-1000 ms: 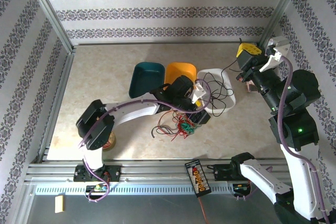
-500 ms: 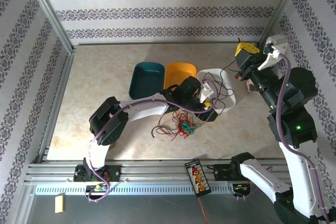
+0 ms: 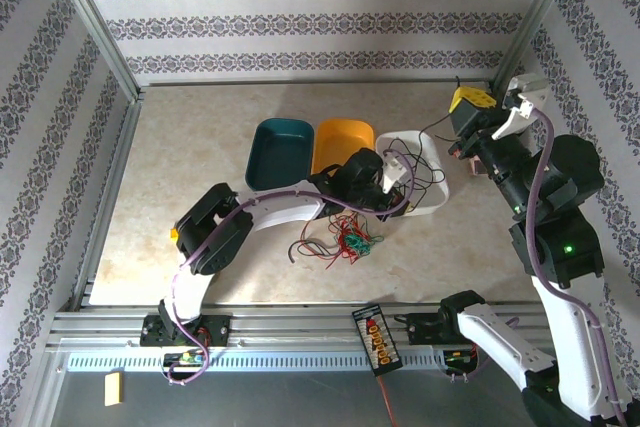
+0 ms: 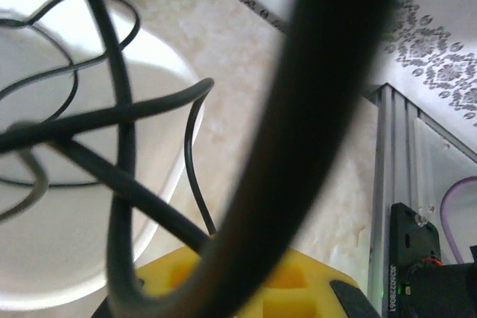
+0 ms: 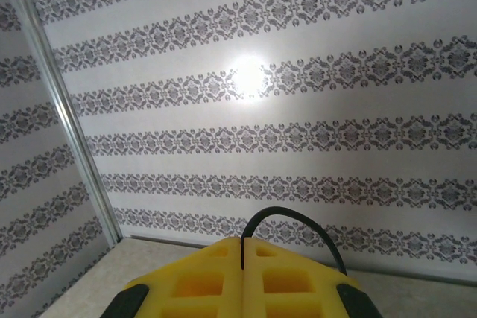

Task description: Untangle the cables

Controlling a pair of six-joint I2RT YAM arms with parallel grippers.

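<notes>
Left pincer point(image 3: 393, 182) is pinched shut over the white bowl point(image 3: 443, 195), with black cable point(image 4: 119, 184) strands running down into its yellow pads point(image 4: 298, 288). Right pincer point(image 5: 243, 252) sits up by the worktop's point(image 3: 200, 147) far right corner, clamped on black cable too. The other cables point(image 3: 345, 240), a red-green-black mess, lie mid-worktop near the bowl.

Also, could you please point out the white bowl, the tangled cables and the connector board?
white bowl point(image 3: 438, 195), top external view, on its right-hand rim.
cables point(image 3: 352, 240), top external view, on the red and green knot.
connector board point(image 3: 377, 339), top external view, on its middle row of plugs.
</notes>
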